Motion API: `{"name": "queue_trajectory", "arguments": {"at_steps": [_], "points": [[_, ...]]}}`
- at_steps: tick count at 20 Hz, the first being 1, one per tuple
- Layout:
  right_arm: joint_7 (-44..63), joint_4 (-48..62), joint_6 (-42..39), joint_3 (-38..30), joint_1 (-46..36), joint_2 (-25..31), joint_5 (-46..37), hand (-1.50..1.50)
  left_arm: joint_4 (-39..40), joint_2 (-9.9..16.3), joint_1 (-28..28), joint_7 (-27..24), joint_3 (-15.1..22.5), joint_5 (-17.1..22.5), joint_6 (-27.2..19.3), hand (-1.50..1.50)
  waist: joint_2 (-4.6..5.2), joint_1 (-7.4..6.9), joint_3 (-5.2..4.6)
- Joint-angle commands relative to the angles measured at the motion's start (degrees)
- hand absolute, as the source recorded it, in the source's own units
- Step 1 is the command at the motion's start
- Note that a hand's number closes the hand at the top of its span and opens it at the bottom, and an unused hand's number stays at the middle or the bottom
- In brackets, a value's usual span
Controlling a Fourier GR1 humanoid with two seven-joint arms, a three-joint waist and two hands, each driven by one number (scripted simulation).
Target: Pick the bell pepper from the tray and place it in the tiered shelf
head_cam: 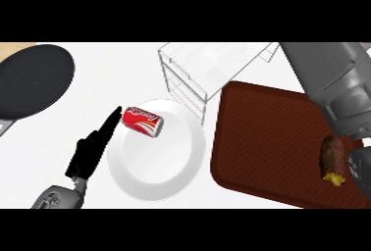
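Two hands | left hand (pixel 92 149) at 8 o'clock, fingers straight, beside plate (pixel 156 169) with can (pixel 142 120) | right hand (pixel 357 164) at 3 o'clock, curled round pepper (pixel 332 153) over tray (pixel 268 137) | shelf (pixel 206 61) at 12

A kitchen counter — the white worktop (pixel 43 162) carries a black frying pan (pixel 33 81), a white plate (pixel 156 166) with a red drink can (pixel 142 120) on it, a brown serving tray (pixel 268 142) and a wire shelf rack (pixel 206 63) — everyday cooking and serving things.
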State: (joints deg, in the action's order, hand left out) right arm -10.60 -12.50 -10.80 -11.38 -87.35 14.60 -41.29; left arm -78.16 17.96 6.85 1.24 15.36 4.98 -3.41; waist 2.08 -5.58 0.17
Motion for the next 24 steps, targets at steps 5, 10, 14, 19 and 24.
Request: {"name": "queue_trajectory", "arguments": {"at_steps": [5, 10, 14, 19, 24], "points": [[5.7, 6.37, -7.39, -15.48, -0.16, -3.92, 15.71, -1.5, 1.38, -1.07, -0.37, 0.52, 0.64, 0.19, 0.76, 0.0, 0.4, -0.16, -0.18], [5.42, 4.28, -5.08, -20.86, -0.94, -0.11, 20.79, -1.5, -0.3, -0.78, -0.91, 1.05, 1.02, -1.34, -0.29, 0.0, 0.35, -0.27, -0.15], [4.18, 1.96, 4.18, -24.87, 0.0, 1.26, 24.12, -1.5, 0.04, -0.71, -0.31, 1.41, -0.31, -0.27, 0.06, 0.0, 0.36, 0.14, -0.18], [3.59, 0.09, 10.58, -27.65, 2.4, 8.68, 25.62, -1.5, -1.77, 0.29, -0.39, 2.7, -0.74, -0.26, 0.37, 0.0, 0.25, 0.72, -0.11], [8.62, 1.8, 9.03, -27.81, 4.72, 17.84, 24.84, -1.5, 0.72, -0.52, -0.67, 1.16, -1.23, -0.06, 0.55, 0.0, 0.52, 1.41, -0.14]]}}
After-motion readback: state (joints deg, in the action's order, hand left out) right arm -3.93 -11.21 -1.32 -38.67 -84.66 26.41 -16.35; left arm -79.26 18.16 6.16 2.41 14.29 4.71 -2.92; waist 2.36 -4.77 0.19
